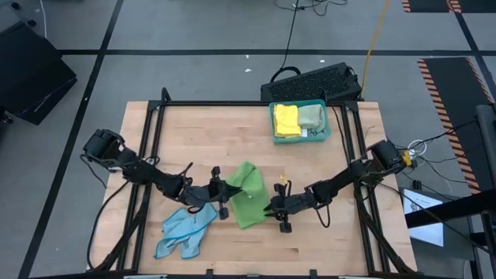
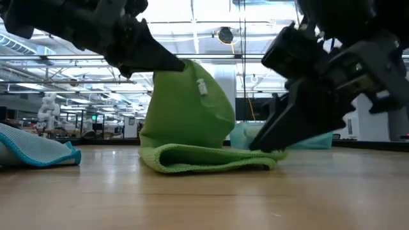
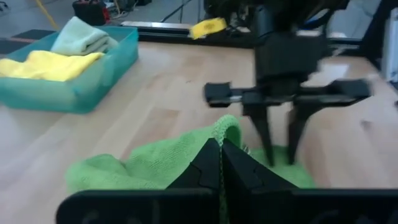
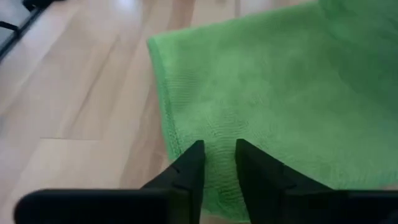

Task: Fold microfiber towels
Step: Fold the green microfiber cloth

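**Mid-fold: green towel pinched at its left part**

Here the bright green towel (image 1: 249,200) lies near the middle of the table, towards its near edge, and it is the one in hand. The left gripper (image 1: 222,192) has its fingers pressed together on the towel's left part and holds it lifted, so the cloth stands up in a hump above a flat lower layer. The right gripper (image 1: 273,208) is down at the towel's right edge; its fingers (image 4: 193,165) stand only a narrow gap apart on the cloth near the hem, and whether they yet have hold of it I cannot tell.

The step looks like a first fold, barely begun. The next move likely calls for a firm pinch on the right, then both arms carrying the raised part over the flat part with edges aligned; a loose pinch could let the cloth slip.

A light blue towel (image 1: 184,230) lies crumpled just left of it, unfolded. Farther off, a teal tray (image 1: 301,139) at the table's far side holds a folded yellow towel (image 1: 286,120) and a pale green towel (image 1: 311,117).

The table (image 1: 341,240) is pale wood in a black frame. Beyond it lie a black case with a handle, cables, and a bright, open workshop.
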Controlling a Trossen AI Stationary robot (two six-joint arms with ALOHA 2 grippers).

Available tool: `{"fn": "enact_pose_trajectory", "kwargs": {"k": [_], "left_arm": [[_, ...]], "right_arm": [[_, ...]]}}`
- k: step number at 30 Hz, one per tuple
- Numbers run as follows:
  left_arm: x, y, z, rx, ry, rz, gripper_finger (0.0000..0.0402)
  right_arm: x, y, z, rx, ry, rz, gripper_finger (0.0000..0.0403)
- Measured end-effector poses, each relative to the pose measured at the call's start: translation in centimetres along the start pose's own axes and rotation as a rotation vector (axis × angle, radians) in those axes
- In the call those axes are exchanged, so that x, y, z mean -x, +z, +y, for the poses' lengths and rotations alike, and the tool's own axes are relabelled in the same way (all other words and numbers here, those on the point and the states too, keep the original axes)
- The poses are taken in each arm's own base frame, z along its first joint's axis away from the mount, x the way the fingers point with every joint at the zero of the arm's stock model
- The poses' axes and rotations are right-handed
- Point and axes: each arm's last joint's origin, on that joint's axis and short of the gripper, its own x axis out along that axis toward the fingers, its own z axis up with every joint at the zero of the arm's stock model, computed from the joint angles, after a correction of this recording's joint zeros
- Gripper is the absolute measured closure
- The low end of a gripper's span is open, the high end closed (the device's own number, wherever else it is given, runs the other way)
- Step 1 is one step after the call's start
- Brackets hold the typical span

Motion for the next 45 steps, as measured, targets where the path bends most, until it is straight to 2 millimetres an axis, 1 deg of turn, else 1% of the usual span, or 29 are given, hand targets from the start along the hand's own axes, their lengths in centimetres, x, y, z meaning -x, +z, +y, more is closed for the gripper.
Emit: {"fn": "enact_pose_trajectory", "kwargs": {"k": [4,10,14,18,25,29,34,37,39,45], "left_arm": [[0.1,0.3,-0.4,0.023,-0.009,-0.01,0.0397],[0.2,0.6,-0.9,0.033,-0.001,-0.023,0.0398],[-0.6,-1.1,-1.3,0.02,0.025,0.015,0.0399],[-1.9,-1.9,-2.5,0.023,0.025,0.029,0.0398],[-4.2,-1.4,-4.6,-0.005,0.013,0.017,0.0397],[-4.2,-0.7,-5.2,-0.019,0.009,0.008,0.0399],[-3.9,-0.9,-5.5,-0.049,0.036,0.017,0.0396],[-3.8,-1.4,-5.4,-0.031,0.051,0.057,0.0398],[-3.7,-1.5,-5.3,-0.021,0.061,0.067,0.0395],[-3.7,-1.8,-5.2,0.01,0.08,0.094,0.0398]], "right_arm": [[-0.2,-0.1,-0.4,-0.017,-0.013,0.006,0.0341],[-0.3,-0.1,-1.0,-0.045,-0.031,0.017,0.0358],[-0.3,-0.2,-1.3,-0.062,-0.042,0.033,0.0366],[-0.3,-0.2,-1.3,-0.063,-0.041,0.03,0.0369],[-0.3,0.0,-1.3,-0.08,-0.037,0.012,0.0369],[-0.3,0.0,-1.2,-0.092,-0.036,0.007,0.0369],[0.1,0.5,-1.1,-0.093,-0.03,-0.01,0.0368],[0.9,1.1,-0.8,-0.086,-0.029,-0.014,0.0353],[1.6,1.4,-0.5,-0.077,-0.049,-0.004,0.0329],[2.6,1.5,-0.2,-0.129,-0.096,0.019,0.0225]]}}
